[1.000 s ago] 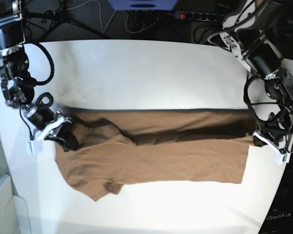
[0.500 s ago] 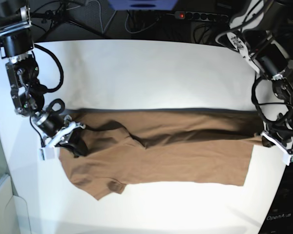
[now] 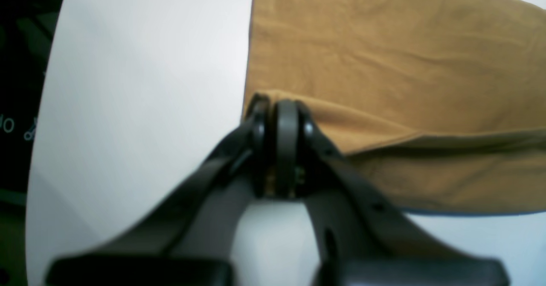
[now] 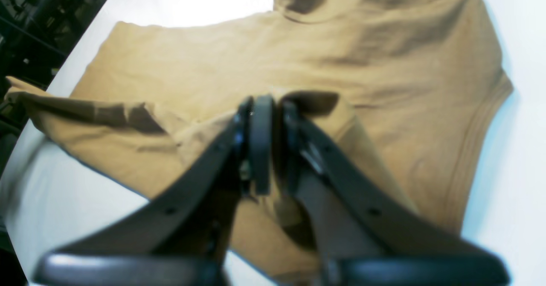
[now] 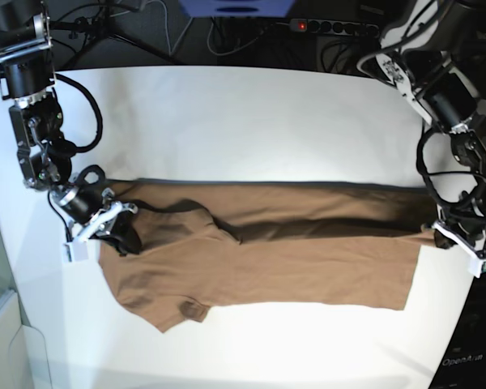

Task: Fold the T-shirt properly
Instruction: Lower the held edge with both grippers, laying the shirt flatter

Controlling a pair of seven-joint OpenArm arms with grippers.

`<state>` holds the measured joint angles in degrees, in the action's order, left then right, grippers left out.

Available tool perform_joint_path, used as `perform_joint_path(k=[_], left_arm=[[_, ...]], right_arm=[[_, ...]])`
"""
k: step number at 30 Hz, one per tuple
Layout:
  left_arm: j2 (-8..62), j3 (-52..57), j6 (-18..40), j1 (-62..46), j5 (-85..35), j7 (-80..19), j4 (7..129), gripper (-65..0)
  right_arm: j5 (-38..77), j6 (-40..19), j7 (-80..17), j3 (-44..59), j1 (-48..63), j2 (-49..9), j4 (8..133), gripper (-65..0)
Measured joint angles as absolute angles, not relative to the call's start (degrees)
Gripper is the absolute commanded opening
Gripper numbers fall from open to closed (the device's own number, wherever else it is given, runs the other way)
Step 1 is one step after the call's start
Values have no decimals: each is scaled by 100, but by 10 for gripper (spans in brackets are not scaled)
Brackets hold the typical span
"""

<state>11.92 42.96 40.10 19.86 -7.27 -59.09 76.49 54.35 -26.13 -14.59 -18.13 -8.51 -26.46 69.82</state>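
Note:
The tan T-shirt (image 5: 292, 251) lies on the white table (image 5: 243, 121), folded lengthwise into a long band across the base view. One short sleeve (image 5: 166, 312) sticks out at the lower left, with a small darker spot beside it. My left gripper (image 5: 439, 235) is at the band's right end. The left wrist view shows the left gripper (image 3: 279, 106) shut on a folded corner of the T-shirt (image 3: 384, 55). My right gripper (image 5: 123, 235) is at the shoulder end. There, the right gripper (image 4: 264, 102) has its jaws almost together, and a ridge of T-shirt (image 4: 384, 64) cloth rises to the tips.
The table's right edge runs just beyond my left gripper, with dark floor past it. A power strip (image 5: 332, 26) and cables lie behind the far edge. Bare table stretches above and below the shirt.
Both grippers and the shirt have shifted toward the base view's right, and the band has pulled straighter. My right gripper's jaws look slightly less tight than before.

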Motion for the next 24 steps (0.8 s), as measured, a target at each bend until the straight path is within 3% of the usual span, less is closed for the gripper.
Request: perform_joint_path(k=[4, 6, 10, 16, 17, 19, 22, 23, 24], left_arm=[[1212, 4309, 4010, 1984, -727, -5913, 7649, -459], [1225, 4327, 4007, 1984, -727, -5907, 7649, -370], [1223, 4333, 4010, 1970, -733, -5911, 7649, -269], [1216, 4333, 4007, 1970, -751, -5931, 7699, -252], [1214, 4333, 4007, 1968, -749, -5940, 7699, -254], [1170, 4333, 4007, 1964, -751, -5929, 7677, -311], [1017, 4289, 4012, 1868, -738, -5887, 7669, -529], [947, 4283, 4010, 1833, -714, -5911, 7651, -619], [917, 4206, 4005, 1809, -681, -5927, 7618, -650]], right_arm=[[5433, -2613, -1459, -1813, -851, -2646, 6982, -347], [5435, -2615, -1459, -1813, -849, -2646, 6982, -295], [5435, -2615, -1452, -1813, -823, -2646, 6984, -281], [5435, -2635, -1420, -1791, -690, -2652, 7024, -287], [5437, -2637, -1417, -1791, -663, -2650, 7015, -308], [5443, -2633, -1415, -1789, -624, -2650, 6997, -416], [5441, -2628, -1400, -1782, -543, -2650, 6995, -635], [5435, -2609, -1417, -1789, -532, -2650, 6987, -650], [5435, -2613, -1417, -1791, -532, -2652, 6965, -643]])
